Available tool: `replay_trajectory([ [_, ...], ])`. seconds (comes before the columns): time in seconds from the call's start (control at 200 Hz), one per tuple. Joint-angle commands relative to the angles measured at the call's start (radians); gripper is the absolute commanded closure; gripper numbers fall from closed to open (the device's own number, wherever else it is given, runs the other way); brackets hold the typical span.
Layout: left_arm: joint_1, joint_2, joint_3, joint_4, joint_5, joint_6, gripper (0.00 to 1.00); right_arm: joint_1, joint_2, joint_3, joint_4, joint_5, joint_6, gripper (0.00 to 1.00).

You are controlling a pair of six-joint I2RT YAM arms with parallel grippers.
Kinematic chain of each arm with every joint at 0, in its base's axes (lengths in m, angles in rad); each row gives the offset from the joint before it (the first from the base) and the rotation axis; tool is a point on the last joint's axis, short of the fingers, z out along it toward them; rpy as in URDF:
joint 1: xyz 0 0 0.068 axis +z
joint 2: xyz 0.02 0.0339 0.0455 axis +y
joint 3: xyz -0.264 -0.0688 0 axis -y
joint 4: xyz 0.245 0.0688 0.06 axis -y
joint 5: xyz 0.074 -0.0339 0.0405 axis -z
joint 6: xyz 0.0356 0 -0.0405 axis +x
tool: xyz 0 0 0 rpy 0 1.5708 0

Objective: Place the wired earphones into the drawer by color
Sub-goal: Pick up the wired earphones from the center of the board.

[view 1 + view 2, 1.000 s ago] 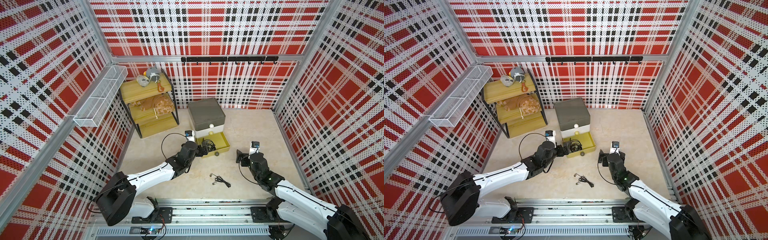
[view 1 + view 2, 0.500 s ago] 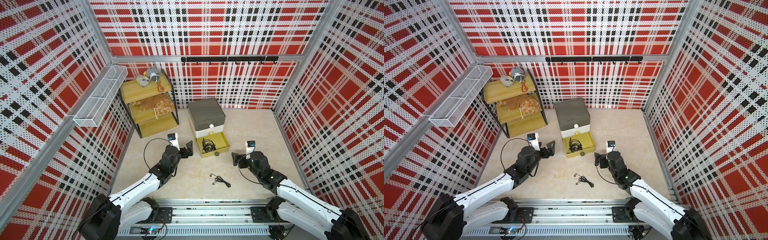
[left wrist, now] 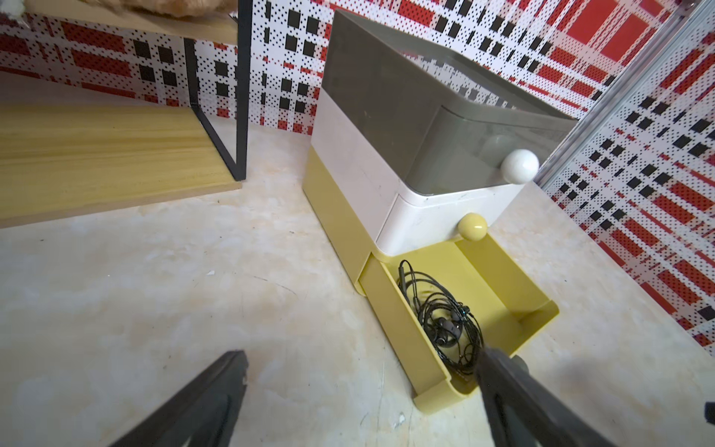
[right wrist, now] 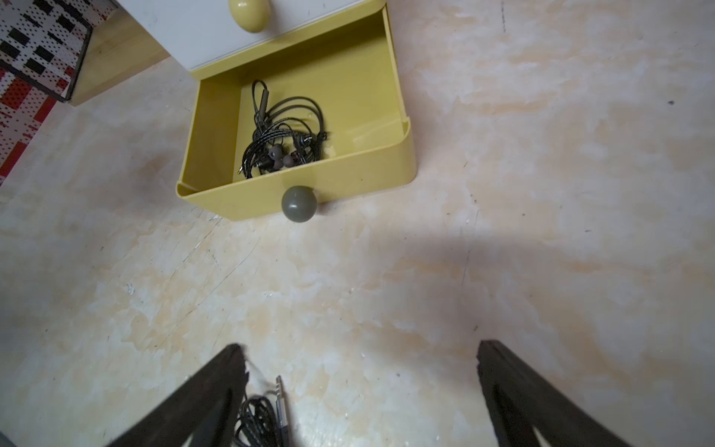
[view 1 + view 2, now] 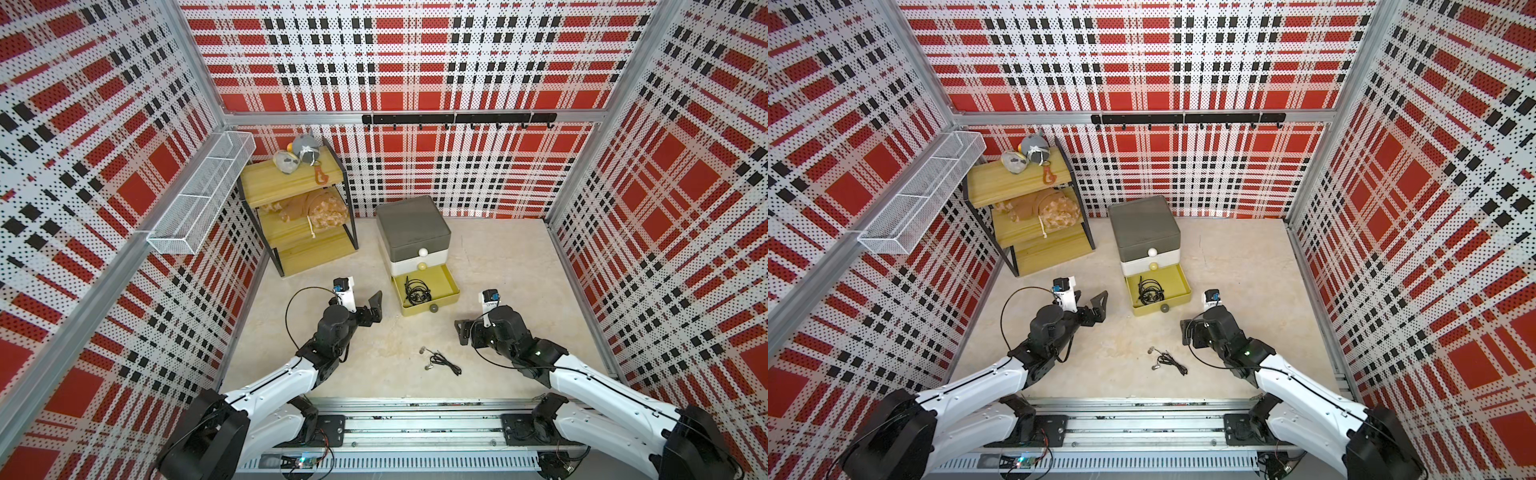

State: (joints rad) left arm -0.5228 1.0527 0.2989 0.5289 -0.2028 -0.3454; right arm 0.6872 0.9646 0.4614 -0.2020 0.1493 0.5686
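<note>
A black bundle of wired earphones (image 5: 441, 360) (image 5: 1168, 360) lies loose on the floor in both top views, with its plug beside one finger in the right wrist view (image 4: 281, 402). More black earphones (image 5: 417, 290) (image 3: 445, 321) (image 4: 282, 135) lie inside the pulled-out yellow drawer (image 5: 451, 297) (image 5: 1183, 297). My left gripper (image 5: 366, 305) (image 3: 363, 354) hangs open and empty to the left of the drawer. Open as well, my right gripper (image 5: 466, 329) (image 4: 360, 346) hovers just right of the loose bundle and holds nothing.
The drawer belongs to a small unit (image 5: 411, 228) with a grey top section and a white middle drawer, both pushed in. A wooden shelf rack (image 5: 299, 216) with toys stands at the back left, to the right of a white wire basket (image 5: 199, 199) on the wall.
My left gripper pulled back from the yellow drawer to the left, leaving black earphones inside. My right gripper drifted left and nearer, toward the loose bundle.
</note>
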Motion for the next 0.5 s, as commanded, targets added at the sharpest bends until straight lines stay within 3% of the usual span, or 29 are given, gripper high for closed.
replay_trajectory([
  [0.0, 0.007, -0.029, -0.013, 0.06, -0.018, 0.02, 0.01, 0.031, 0.047, 0.028, -0.03, -0.037, 0.056, 0.04],
  [0.276, 0.009, -0.029, -0.021, 0.06, -0.042, 0.04, 0.01, 0.148, 0.153, 0.069, -0.059, -0.11, 0.024, 0.11],
  [0.496, 0.01, 0.003, -0.013, 0.06, -0.036, 0.039, 0.01, 0.181, 0.185, 0.049, -0.036, -0.161, 0.017, 0.22],
])
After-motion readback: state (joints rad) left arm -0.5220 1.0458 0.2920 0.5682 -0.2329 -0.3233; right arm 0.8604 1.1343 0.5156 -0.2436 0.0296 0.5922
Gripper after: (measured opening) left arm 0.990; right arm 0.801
